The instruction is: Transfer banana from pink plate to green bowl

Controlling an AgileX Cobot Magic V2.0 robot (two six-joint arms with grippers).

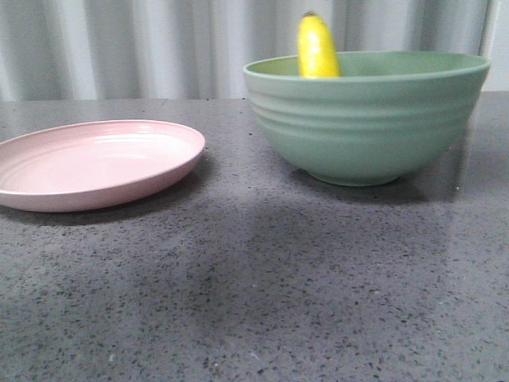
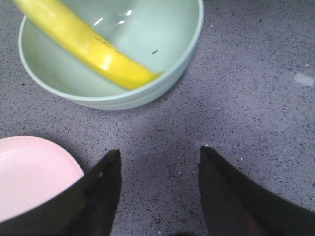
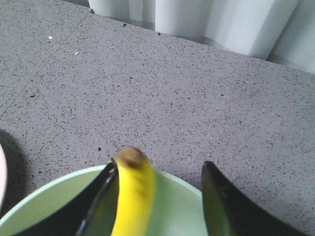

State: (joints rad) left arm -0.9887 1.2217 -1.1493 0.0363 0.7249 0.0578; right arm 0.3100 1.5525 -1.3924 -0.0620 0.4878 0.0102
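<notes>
1. Yellow banana (image 1: 317, 49) leans inside the bowl (image 1: 367, 119), its tip above the rim; the plate (image 1: 91, 163) is bare.
2. Right gripper (image 3: 156, 196) has its jaws apart around the banana tip, not pressing it; pulling back carelessly could hook the banana and tip it out.
3. Left gripper (image 2: 158, 189) is open over the table and holds nothing.

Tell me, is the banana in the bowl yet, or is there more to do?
Nearly done. The pink plate is bare, and the banana leans inside the green bowl, one end poking above the rim. The right end effector hangs open beside it, not squeezing. The left end effector is open over the table. Only backing away looks left.
</notes>
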